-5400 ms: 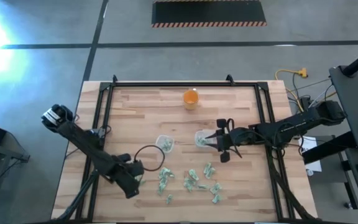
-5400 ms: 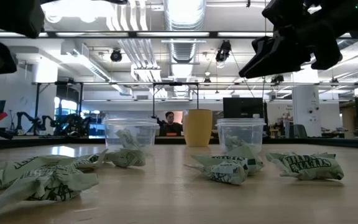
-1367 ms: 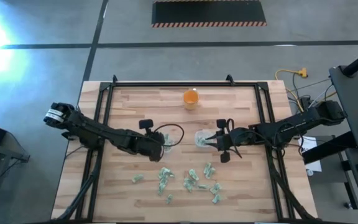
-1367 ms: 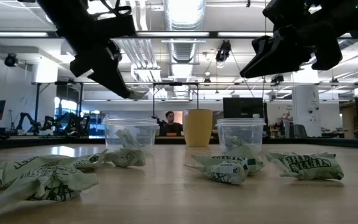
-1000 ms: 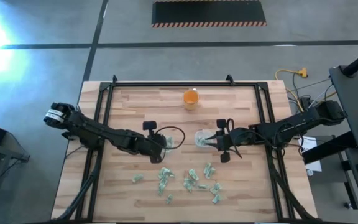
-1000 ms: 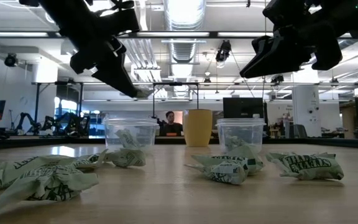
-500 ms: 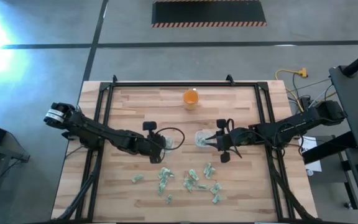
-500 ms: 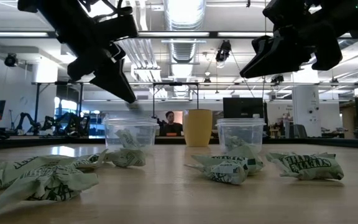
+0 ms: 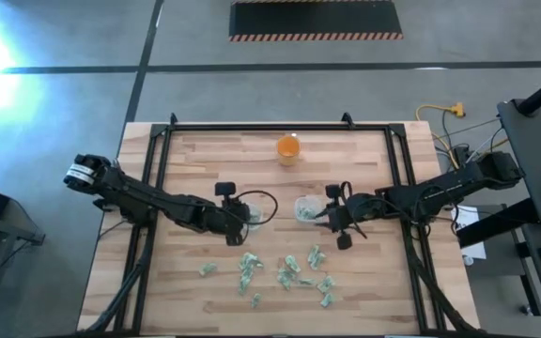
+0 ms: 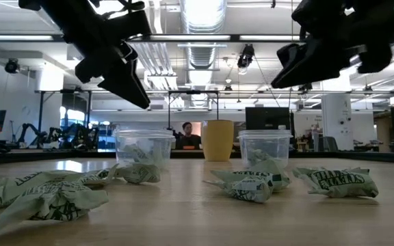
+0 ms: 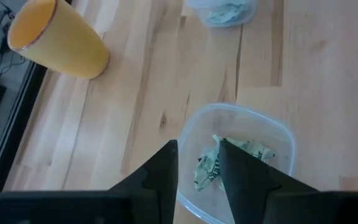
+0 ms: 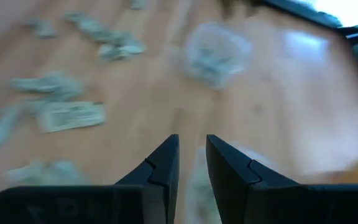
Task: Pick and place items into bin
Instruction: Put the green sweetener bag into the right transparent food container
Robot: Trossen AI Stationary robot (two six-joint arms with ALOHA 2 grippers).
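Observation:
Several small wrinkly pale green and whitish items (image 9: 289,272) lie loose on the wooden table's near half, big in the low view's foreground (image 10: 252,184). Two clear tubs stand beyond them, the left tub (image 9: 252,215) and the right tub (image 9: 304,208), each with crumpled pieces inside. My left gripper (image 9: 243,218) hangs above the left tub (image 11: 235,162); its fingers are open and empty (image 11: 199,149). My right gripper (image 9: 319,215) hovers in the air by the right tub (image 10: 264,143), open by a narrow gap (image 12: 192,142) and empty.
An orange cup (image 9: 288,148) stands upright near the table's far edge. A black metal frame (image 9: 252,127) runs round the tabletop. A person shows far off in the room behind (image 10: 187,133). Bare wood lies left of the left arm and along the far half.
A pale piece that showed at my left gripper's fingertips above the left tub is gone from them now; the gripper has come over the tub from the loose pieces. My right gripper has shifted a little toward the table's near edge; its wrist view is blurred.

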